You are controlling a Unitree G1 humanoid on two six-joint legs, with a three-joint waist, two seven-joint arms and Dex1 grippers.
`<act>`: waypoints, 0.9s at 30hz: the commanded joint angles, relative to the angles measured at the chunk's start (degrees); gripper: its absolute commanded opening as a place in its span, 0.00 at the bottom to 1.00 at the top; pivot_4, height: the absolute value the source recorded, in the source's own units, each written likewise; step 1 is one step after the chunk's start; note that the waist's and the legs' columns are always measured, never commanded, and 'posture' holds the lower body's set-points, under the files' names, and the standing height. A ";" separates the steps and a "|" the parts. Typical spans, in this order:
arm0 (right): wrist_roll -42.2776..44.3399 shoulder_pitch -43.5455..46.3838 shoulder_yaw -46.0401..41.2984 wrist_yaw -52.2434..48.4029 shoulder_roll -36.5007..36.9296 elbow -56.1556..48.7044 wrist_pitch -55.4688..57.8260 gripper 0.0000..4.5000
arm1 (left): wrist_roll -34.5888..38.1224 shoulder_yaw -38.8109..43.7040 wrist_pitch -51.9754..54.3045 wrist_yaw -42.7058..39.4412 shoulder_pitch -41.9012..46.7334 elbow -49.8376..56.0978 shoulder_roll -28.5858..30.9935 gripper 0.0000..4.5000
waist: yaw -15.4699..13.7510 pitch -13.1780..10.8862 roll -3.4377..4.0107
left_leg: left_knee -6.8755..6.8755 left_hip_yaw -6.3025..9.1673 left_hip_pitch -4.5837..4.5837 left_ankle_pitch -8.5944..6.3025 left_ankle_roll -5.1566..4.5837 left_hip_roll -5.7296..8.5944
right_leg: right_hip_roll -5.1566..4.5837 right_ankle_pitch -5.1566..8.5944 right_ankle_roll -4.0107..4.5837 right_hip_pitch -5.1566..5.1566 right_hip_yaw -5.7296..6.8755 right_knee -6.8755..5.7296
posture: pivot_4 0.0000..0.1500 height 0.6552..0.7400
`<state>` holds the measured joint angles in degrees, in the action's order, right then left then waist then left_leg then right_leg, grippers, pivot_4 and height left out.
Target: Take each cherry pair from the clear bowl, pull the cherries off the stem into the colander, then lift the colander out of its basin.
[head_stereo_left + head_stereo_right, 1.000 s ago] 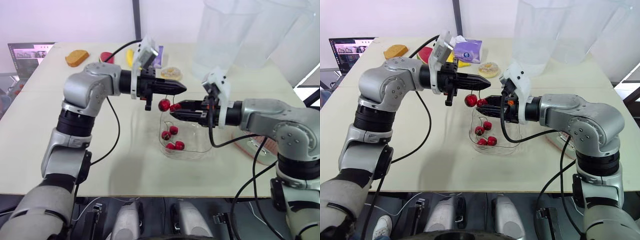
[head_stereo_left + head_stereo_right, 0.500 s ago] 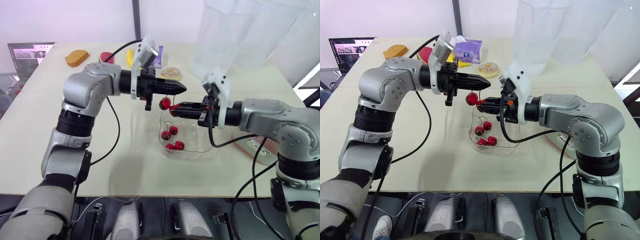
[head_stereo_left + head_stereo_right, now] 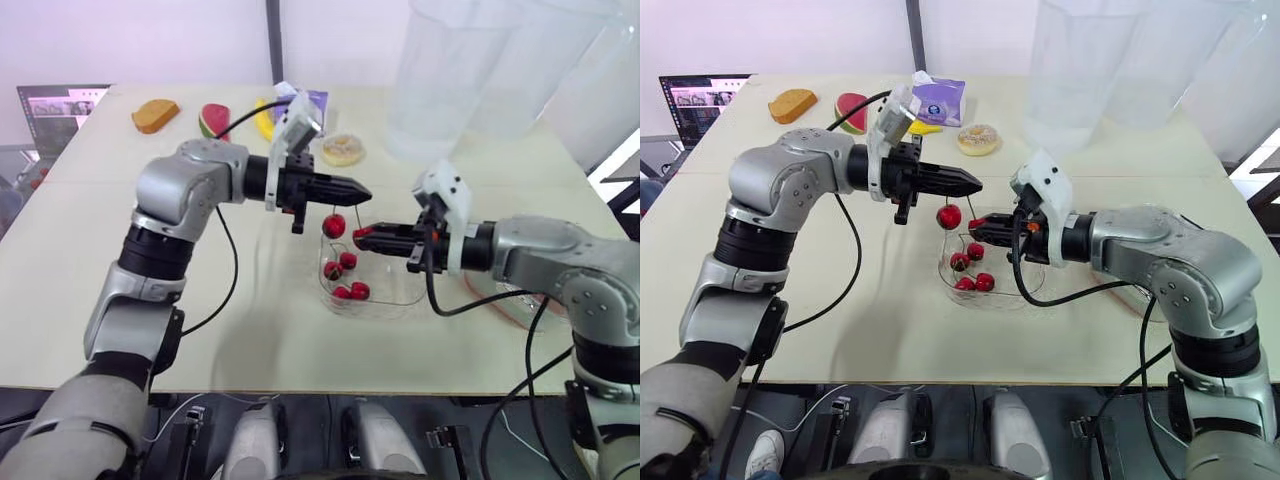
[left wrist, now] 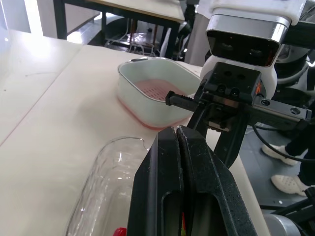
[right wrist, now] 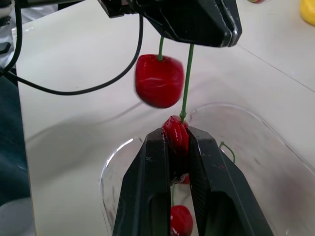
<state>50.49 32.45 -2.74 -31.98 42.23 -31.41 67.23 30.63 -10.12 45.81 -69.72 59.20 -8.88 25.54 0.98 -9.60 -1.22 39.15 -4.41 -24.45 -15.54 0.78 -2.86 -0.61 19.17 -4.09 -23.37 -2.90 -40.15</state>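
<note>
A wide stretch of bare table (image 3: 250, 335) is lying open between the front edge and the clear bowl (image 3: 398, 296), and more is running off to the bowl's left. The bowl is sitting well back from that edge, with a few loose cherries (image 3: 357, 291) gathered at its left end. Just above it, the cherry pair (image 3: 949, 216) is hanging between the two grippers. The left gripper (image 3: 975, 184) is reaching in from the left with its fingers pressed together on the top of the green stem (image 5: 186, 81), whose upper end is disappearing between them. The free cherry (image 5: 159, 81) is dangling below, blurred in the right wrist view. The right gripper (image 3: 365, 237) is coming in from the right with its fingers clamped on the other cherry (image 5: 175, 133), which is mostly buried between the black pads so that only its top is showing. To the right of the bowl, the forearm is hiding most of the white basin (image 4: 129, 83) in the head views. The left wrist view is showing the pink colander (image 4: 156, 89) sitting inside it, the table edge running close behind. Farther back, a slice of bread (image 3: 154, 115), a watermelon slice (image 3: 214, 120), a doughnut (image 3: 343, 150) and a purple packet (image 3: 937, 98) are lying near the far edge. A laptop (image 3: 55, 103) is standing at the left, and tall clear containers (image 3: 470, 70) are running out of the top.
</note>
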 commanded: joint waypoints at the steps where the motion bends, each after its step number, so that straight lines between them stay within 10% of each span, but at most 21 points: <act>1: 0.58 -2.33 0.14 0.17 1.34 -1.34 2.04 0.01 | 1.41 4.38 -0.93 0.84 2.07 2.19 1.42 0.00 | 0.04 0.00 0.00 | 0.00 0.00 0.00 0.00 0.00 0.00 | 0.01 0.00 0.00 0.00 0.00 0.00 | 1.00 1.00; 12: 1.06 -6.06 -1.20 0.24 3.23 -4.48 2.36 0.01 | 1.47 5.09 -0.95 1.44 2.06 1.63 1.48 0.00 | -0.15 -0.01 0.00 | 0.00 0.00 0.00 0.00 0.00 0.01 | -0.01 0.00 0.00 0.01 0.00 0.01 | 1.00 1.00; 19: 2.30 -5.29 -18.92 2.79 9.95 -1.29 3.32 0.01 | 2.43 5.94 -0.11 1.77 1.37 2.36 1.74 0.00 | -0.33 -0.01 0.00 | 0.00 0.00 -0.01 0.00 0.00 0.02 | -0.02 0.00 0.00 0.01 0.00 0.01 | 1.00 1.00; 27: -10.83 -27.09 -34.50 5.63 16.80 1.39 3.77 0.01 | 4.43 6.67 2.06 2.84 -0.10 5.56 2.35 0.00 | -0.24 0.00 0.00 | -0.03 0.03 0.01 -0.02 -0.03 0.02 | 0.00 0.01 -0.02 0.14 -0.01 0.15 | 1.00 1.00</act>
<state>41.52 6.06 -34.60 -27.15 59.33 -29.11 71.04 33.73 -4.88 47.50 -67.18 58.61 -5.85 27.53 0.74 -9.60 -1.22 39.12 -4.40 -24.43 -15.55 0.78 -2.84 -0.61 19.18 -4.11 -23.24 -2.93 -40.03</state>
